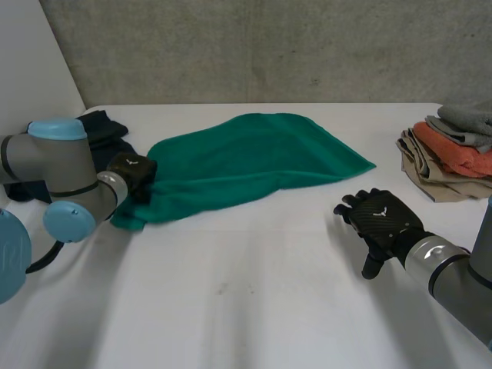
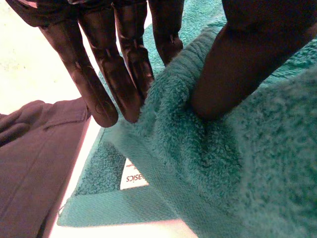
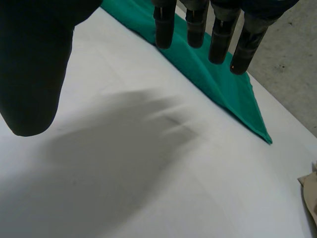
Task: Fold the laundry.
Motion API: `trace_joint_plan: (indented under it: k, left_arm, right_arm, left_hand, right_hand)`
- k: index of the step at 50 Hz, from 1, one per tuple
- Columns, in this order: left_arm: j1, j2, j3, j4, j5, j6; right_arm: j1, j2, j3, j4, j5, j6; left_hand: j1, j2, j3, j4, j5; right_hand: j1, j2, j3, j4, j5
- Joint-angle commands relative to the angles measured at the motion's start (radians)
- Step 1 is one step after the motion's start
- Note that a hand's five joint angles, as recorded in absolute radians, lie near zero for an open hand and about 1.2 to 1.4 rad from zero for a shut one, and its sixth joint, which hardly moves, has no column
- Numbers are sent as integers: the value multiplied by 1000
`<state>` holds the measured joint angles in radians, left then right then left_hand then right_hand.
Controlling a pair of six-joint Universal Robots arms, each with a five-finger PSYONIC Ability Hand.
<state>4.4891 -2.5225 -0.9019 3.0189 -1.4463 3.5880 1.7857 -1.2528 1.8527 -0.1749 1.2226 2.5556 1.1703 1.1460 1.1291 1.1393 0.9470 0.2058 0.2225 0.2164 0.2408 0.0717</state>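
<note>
A green towel [image 1: 254, 157] lies spread across the back middle of the white table [image 1: 246, 300]. My left hand [image 1: 132, 173] is at the towel's left end. In the left wrist view its thumb presses a bunched fold of the towel [image 2: 237, 163] against the fingers [image 2: 114, 64], so the hand is shut on the cloth. A white label [image 2: 133, 178] shows on the hem below the fingertips. My right hand [image 1: 380, 219] hovers open over bare table, a little in front of the towel's right corner and apart from it. Its straight fingers [image 3: 218, 34] point toward the towel's edge [image 3: 218, 79].
A stack of folded clothes [image 1: 453, 150], grey over orange over beige, sits at the back right, and its beige edge [image 3: 309, 188] is close beside my right hand. A dark garment [image 1: 104, 127] lies behind my left arm, just apart from the towel's left end [image 2: 34, 158].
</note>
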Motion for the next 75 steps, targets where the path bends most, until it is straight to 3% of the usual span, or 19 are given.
trace_joint_plan:
  k: [1,7,14,23,30,38,41,42,45,55,58,62,69,75]
  left_arm:
    - [-47,97,-25,0,-45,28]
    - [-73,322,-167,20,-65,50]
    - [-123,540,-307,52,-62,130]
    - [-222,692,-393,52,-66,204]
    - [-246,790,-430,55,-68,198]
    - [-263,861,-430,57,-72,193]
    - [-266,887,-434,57,-72,195]
    - [-268,893,-436,57,-72,195]
    - [-269,924,-446,57,-72,196]
    - [-269,1021,-466,57,-75,189]
    - [-269,1030,-468,57,-75,186]
    - [-268,1034,-471,57,-75,181]
    - [-255,1033,-471,57,-75,181]
    - [-202,1031,-488,57,-71,182]
  right_arm:
    - [-15,0,-39,2,6,3]
    - [-45,-1,-119,8,5,64]
    - [-51,52,-334,93,-29,311]
    - [-35,291,-642,219,-181,503]
    - [30,495,-812,218,-199,545]
    - [78,651,-938,149,-132,581]
    - [86,687,-978,89,-49,594]
    - [86,702,-997,59,-4,597]
    - [86,716,-1029,25,37,595]
    - [86,794,-1112,21,35,595]
    - [86,796,-1109,26,28,595]
    - [86,788,-1103,41,-3,598]
    - [72,676,-1054,124,-37,604]
    - [-55,382,-906,198,-49,490]
  left_hand:
    - [226,250,267,257,275]
    - [226,250,267,257,275]
    - [226,250,267,257,275]
    - [226,250,267,257,275]
    - [226,250,267,257,275]
    - [226,250,267,257,275]
    - [226,250,267,257,275]
    - [226,250,267,257,275]
    - [226,250,267,257,275]
    - [226,250,267,257,275]
    - [226,250,267,257,275]
    - [226,250,267,257,275]
    - [226,250,267,257,275]
    - [226,250,267,257,275]
  right_hand:
    - [-31,-48,-42,-66,-72]
    - [-31,-48,-42,-66,-72]
    - [-31,-48,-42,-66,-72]
    - [-31,-48,-42,-66,-72]
    - [-31,-48,-42,-66,-72]
    - [-31,-48,-42,-66,-72]
    - [-21,-38,-32,-56,-62]
    - [78,61,67,43,37]
    - [158,141,147,123,118]
    - [433,416,423,398,393]
    - [621,605,611,586,581]
    - [1189,1172,1178,1154,1148]
    - [1190,1174,1180,1155,1150]
    - [1190,1174,1180,1155,1150]
